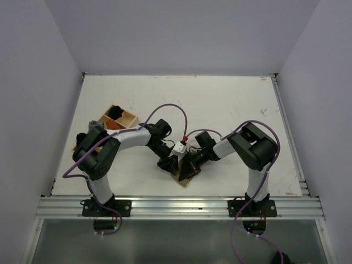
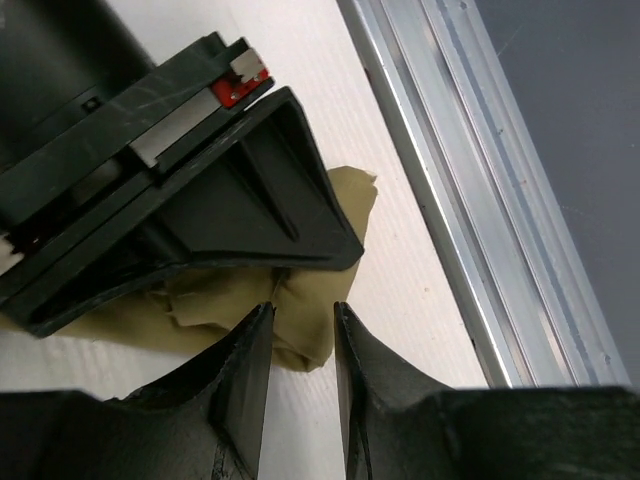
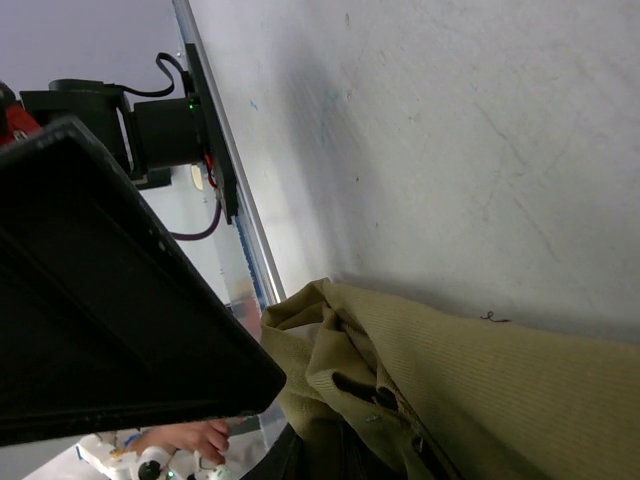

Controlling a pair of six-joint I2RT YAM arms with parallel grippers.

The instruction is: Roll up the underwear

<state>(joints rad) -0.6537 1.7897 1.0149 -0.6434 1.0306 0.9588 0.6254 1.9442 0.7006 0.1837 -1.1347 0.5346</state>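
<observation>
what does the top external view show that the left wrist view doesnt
Only top external: the light wooden compartment box at the left of the white table, plus the whole left arm and right arm. Only left wrist: the left gripper close up, its black fingers apart at the cloth's edge. Both: the small olive-khaki cloth underwear, the black right gripper over it, and the aluminium rail along the table's near edge.
</observation>
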